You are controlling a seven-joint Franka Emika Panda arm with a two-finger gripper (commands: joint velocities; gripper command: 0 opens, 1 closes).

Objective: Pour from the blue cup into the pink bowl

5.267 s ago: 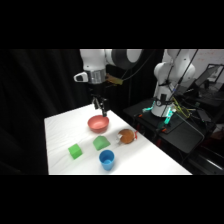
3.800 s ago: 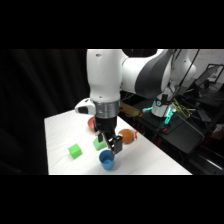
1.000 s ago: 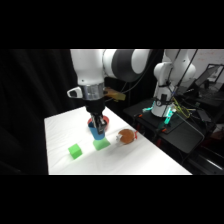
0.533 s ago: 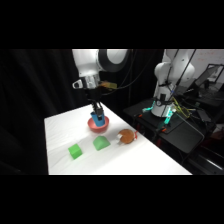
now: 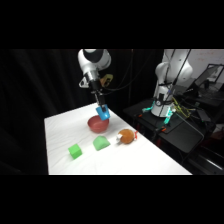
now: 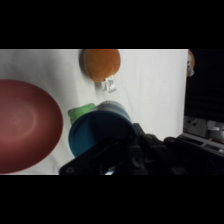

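The pink bowl (image 5: 96, 124) stands on the white table near its far edge. Just above the bowl's right rim hangs the blue cup (image 5: 103, 113), leaning, with my gripper (image 5: 102, 109) shut on it from above. In the wrist view the blue cup (image 6: 97, 132) fills the centre with its dark inside turned toward the camera. There my gripper (image 6: 125, 150) and its black linkage rise from the bottom edge. The pink bowl (image 6: 25, 125) lies to the cup's left. I cannot tell whether anything is in the cup.
Two green blocks (image 5: 75, 151) (image 5: 101, 143) lie in front of the bowl. A brown-orange toy (image 5: 127, 135) with a white tag sits to the right, also in the wrist view as the orange toy (image 6: 101, 64). A dark bench with equipment (image 5: 165, 107) stands beyond the table's right edge.
My gripper has carried the blue cup a little to the right, from over the bowl's middle to its right rim. The blocks, toy and bowl have not moved.
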